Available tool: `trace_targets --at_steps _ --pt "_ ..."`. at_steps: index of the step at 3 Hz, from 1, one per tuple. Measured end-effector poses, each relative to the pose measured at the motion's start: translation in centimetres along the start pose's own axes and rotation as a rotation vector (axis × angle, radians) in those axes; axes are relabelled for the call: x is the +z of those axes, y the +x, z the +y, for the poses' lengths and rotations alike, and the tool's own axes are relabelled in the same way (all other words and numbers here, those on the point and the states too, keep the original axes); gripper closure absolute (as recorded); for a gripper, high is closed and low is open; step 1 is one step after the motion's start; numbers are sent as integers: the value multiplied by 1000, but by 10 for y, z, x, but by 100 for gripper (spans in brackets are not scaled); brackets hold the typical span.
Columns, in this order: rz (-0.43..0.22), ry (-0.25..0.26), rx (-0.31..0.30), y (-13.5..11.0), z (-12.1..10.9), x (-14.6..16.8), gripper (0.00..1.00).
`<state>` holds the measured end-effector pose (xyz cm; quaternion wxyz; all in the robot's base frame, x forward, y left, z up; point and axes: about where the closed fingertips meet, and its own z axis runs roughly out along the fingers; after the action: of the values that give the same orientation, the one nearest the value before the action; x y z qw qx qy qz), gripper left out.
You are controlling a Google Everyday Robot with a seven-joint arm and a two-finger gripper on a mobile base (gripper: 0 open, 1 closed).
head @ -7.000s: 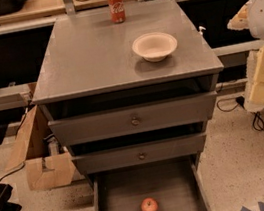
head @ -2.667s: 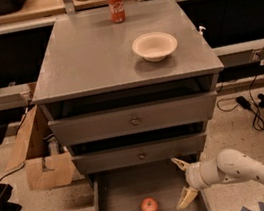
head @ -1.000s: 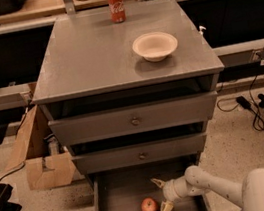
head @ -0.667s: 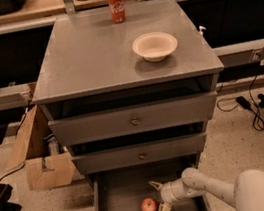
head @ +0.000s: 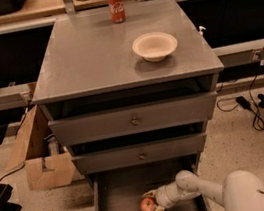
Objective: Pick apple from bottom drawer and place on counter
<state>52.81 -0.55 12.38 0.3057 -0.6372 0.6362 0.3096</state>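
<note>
Camera view puts your gripper (head: 146,206) low in the open bottom drawer (head: 117,201), reaching in from the right on its pale arm (head: 203,189). The fingers (head: 150,194) are spread apart, one on the far side of the apple (head: 148,205) and one on the near side, so the apple sits right between them on the drawer's grey floor. You cannot tell from here whether either finger touches the fruit; they are not clenched on it.

Bare drawer floor lies just left of the fingers, out to the thin left wall. Directly behind the fingers, higher in the picture, you have two closed drawer fronts (head: 134,120), each with a small round knob. Well beyond those is the grey table (head: 87,54) on top of the cabinet. A white bowl (head: 155,46) stands on it, far from the fingers and a little to their right. A red soda can (head: 116,6) stands upright at its far edge, roughly in line with the fingers. Off to the left of the fingers, on the speckled floor beside the cabinet, is an open cardboard box (head: 34,152).
</note>
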Motion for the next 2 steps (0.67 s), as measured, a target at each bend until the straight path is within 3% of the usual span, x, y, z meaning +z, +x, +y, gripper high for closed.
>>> trace_targets --at_steps 1,2 --pt "-3 -26 -7 -12 5 2 64" --pt "10 16 9 -36 -3 -30 87"
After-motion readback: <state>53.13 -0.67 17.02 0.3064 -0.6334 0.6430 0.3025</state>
